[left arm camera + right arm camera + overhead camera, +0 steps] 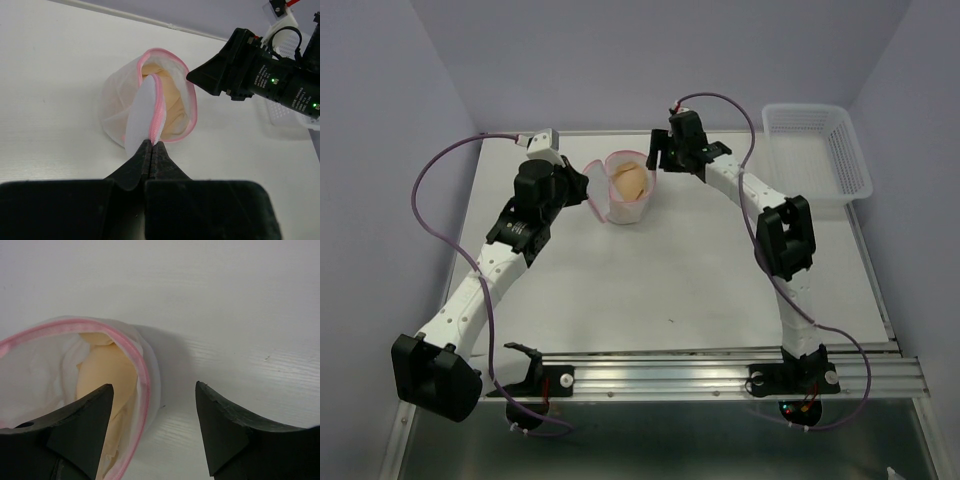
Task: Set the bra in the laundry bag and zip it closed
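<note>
White worktop [670, 290] bears it all: the left hand [151, 146] is clenched on the pink flap edge of the laundry bag [115, 107]. The right hand [154, 387] gapes, released, astride the bag's rim. The bra [107, 372] sits inside the bag, and its bulging fabric could catch during zipping.

The bra [629, 182] lies in the laundry bag [623, 212], between left hand [151, 146] and right hand [154, 387] — basket [856, 165] well off rightward.

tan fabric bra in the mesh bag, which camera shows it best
The right wrist view: it looks into the round white mesh laundry bag, with the tan fabric bra close and large inside. The left wrist view shows a strip behind the flap; the top view a small tan patch.
</note>
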Robot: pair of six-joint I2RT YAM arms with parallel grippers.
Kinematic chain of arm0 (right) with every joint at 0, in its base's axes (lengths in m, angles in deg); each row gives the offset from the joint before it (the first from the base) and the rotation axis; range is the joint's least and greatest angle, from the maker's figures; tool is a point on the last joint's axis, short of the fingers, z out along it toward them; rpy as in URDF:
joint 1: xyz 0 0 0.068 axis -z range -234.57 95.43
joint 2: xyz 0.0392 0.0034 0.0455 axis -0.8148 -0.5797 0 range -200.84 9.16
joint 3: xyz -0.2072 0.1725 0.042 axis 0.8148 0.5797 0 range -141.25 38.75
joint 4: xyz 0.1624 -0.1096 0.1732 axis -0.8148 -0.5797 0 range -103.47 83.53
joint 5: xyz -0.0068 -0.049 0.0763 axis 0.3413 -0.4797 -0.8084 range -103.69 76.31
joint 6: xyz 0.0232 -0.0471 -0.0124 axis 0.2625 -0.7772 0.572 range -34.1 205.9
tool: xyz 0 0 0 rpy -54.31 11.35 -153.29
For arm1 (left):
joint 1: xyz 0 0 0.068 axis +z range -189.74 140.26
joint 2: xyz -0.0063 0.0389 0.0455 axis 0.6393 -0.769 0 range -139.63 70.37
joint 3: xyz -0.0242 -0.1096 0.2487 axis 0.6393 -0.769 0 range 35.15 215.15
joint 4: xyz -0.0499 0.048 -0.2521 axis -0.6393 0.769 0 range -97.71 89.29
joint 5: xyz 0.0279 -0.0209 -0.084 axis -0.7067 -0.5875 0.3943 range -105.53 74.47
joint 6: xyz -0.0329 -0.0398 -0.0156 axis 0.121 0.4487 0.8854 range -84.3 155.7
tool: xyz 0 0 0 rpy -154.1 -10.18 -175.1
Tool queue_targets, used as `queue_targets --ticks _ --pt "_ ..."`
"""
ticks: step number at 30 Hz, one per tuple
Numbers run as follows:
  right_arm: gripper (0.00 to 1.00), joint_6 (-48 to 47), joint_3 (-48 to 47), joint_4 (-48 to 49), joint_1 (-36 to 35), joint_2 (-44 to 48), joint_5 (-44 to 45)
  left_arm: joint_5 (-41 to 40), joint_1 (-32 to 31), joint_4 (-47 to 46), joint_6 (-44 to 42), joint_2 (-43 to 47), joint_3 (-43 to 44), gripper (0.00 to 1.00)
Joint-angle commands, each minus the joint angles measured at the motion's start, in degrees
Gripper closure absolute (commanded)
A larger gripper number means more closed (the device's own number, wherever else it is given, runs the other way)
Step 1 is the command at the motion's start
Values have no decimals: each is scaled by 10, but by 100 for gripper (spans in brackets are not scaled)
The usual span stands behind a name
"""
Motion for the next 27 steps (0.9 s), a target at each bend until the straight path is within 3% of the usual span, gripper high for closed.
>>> queue_targets --ticks 1,4,5,8,10,13,17,21,23,27 --pt "28 14 -9 15 -9 3 -26 -12 -3 -17 -9 20 28 100" --pt "30 18 -1 14 -9 -4 -26 -12 -3 -17 -9 19 29 100" --pt "43 21 0 15 -9 -5 -26 -12 -3 -17 -8 18 29 100" --pt "70 27 3 16 -9 -4 -36 -18 -3 -17 -7 15 30 100" --pt "78 21 11 23 -9 6 -54 -30 -2 -17 -7 15 32 100" --pt "80 15 17 22 -9 15 -60 -33 -2 -17 -11 16 32 100" --pt "68 16 28 18 -9 17 -38 -35 -2 -17 -13 23 31 100" --pt "68 16 24 19 -9 3 -64 -35 -3 -17 -8 24 28 100" --pt "69 21 19 19 -9 -4 -77 -33 -2 -17 -7 21 27 100" --pt "80 23 17 20 -9 -10 -87 -32 -3 -17 -4 17 28 100"
